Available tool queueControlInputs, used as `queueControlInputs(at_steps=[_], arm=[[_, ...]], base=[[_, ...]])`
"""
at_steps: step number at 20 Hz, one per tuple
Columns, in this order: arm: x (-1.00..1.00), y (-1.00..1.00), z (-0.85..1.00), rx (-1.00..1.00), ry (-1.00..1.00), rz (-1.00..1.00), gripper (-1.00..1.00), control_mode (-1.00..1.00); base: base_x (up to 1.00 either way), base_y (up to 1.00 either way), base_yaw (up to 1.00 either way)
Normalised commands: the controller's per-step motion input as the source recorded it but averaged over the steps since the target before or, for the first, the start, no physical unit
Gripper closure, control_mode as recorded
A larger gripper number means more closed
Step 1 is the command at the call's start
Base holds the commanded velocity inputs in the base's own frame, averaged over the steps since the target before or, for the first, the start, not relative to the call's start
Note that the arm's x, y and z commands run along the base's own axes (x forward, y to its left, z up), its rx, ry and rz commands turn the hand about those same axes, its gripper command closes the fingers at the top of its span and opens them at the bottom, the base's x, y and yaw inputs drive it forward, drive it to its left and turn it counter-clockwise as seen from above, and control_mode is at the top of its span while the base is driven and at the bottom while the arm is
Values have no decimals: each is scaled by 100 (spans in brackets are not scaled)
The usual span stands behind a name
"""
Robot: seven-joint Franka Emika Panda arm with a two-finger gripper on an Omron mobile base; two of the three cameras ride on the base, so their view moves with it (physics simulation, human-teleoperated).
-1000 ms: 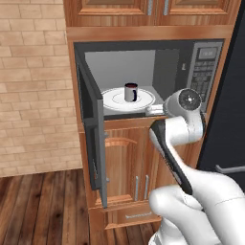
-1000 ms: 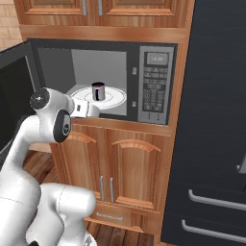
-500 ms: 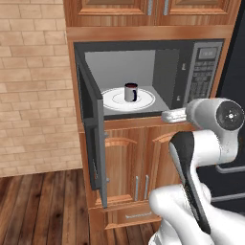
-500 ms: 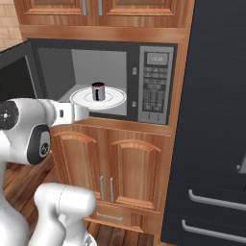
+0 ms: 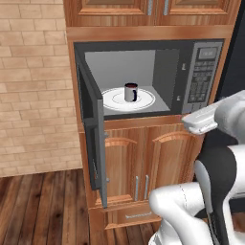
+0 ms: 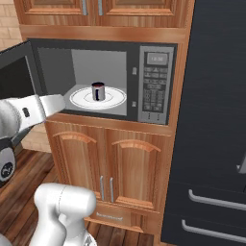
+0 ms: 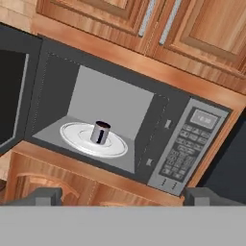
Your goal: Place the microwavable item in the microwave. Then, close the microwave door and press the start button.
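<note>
The microwavable item, a small pale cup [image 5: 130,92] [image 6: 98,91] [image 7: 100,132], stands upright on the white turntable plate [image 5: 143,100] inside the microwave [image 5: 201,76] [image 6: 154,84] [image 7: 187,144]. The microwave door [image 5: 93,129] [image 6: 14,77] [image 7: 12,96] is swung wide open to the left. My gripper [image 7: 123,197] is open with nothing between its fingertips [image 7: 48,196]. It is drawn back well in front of the cavity, apart from the cup, and looks in at it. My white hand [image 5: 203,119] [image 6: 43,106] hovers at about the height of the cavity's lower edge.
Wooden cabinet doors [image 5: 143,158] [image 6: 110,163] sit below the microwave, with more cabinets [image 7: 192,33] above. A dark fridge [image 6: 216,120] stands at the right. A brick wall [image 5: 33,95] and wooden floor [image 5: 43,206] lie to the left.
My arm has pulled back from the microwave opening toward the base, with the gripper staying open. The cup stays on the plate and the door stays open.
</note>
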Motion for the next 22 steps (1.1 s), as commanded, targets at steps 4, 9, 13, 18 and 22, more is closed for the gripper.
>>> queueControlInputs(at_steps=[4, 9, 13, 18, 22], arm=[[-100, 45, 0, -22, -11, 13, -100, -100], [-100, 73, -44, -27, -11, 9, -100, -100], [-81, 93, -68, -29, -2, 7, -100, -100], [-18, 100, -77, -28, 0, 8, -100, -100], [37, 100, -69, -24, 4, 4, -100, -100]], base=[[0, 0, 0], [0, 0, 0], [0, 0, 0], [0, 0, 0], [0, 0, 0]])
